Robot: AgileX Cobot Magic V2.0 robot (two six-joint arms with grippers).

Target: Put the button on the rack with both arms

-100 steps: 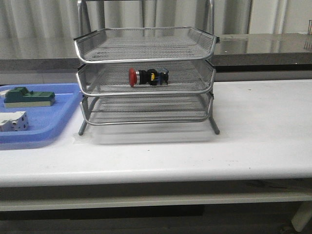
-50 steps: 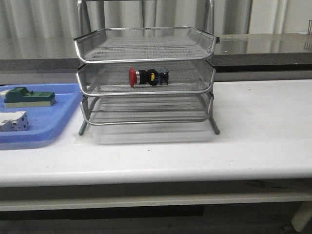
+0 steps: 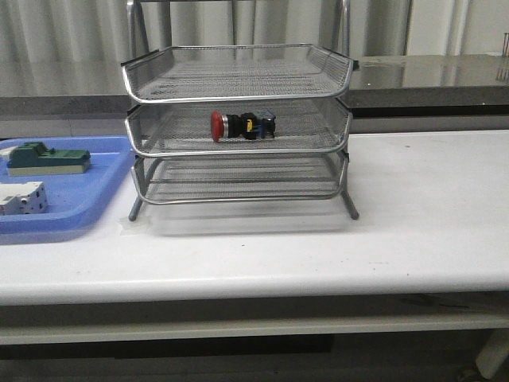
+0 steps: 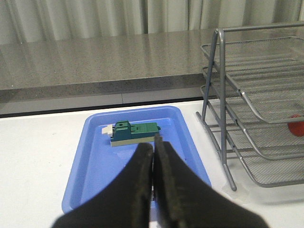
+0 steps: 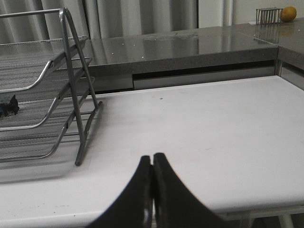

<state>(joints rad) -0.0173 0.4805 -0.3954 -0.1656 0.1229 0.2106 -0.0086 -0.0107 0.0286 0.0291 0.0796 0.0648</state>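
The button (image 3: 242, 125), red head and black body, lies on its side in the middle tier of the silver wire rack (image 3: 238, 79). Neither arm shows in the front view. In the left wrist view my left gripper (image 4: 153, 142) is shut on nothing, above the blue tray (image 4: 95, 156), with the rack (image 4: 223, 95) to one side and a red edge of the button (image 4: 297, 128) peeking through the mesh. My right gripper (image 5: 152, 159) is shut and empty over bare white table, apart from the rack (image 5: 71, 71); the button's black end (image 5: 8, 107) shows.
A flat blue tray (image 3: 95, 199) left of the rack holds a green block (image 3: 46, 157) and a white boxy breaker (image 3: 20, 197). A grey counter (image 3: 429, 76) runs behind the white table (image 3: 413, 207). A small wire holder and an orange ball (image 5: 287, 13) sit far back.
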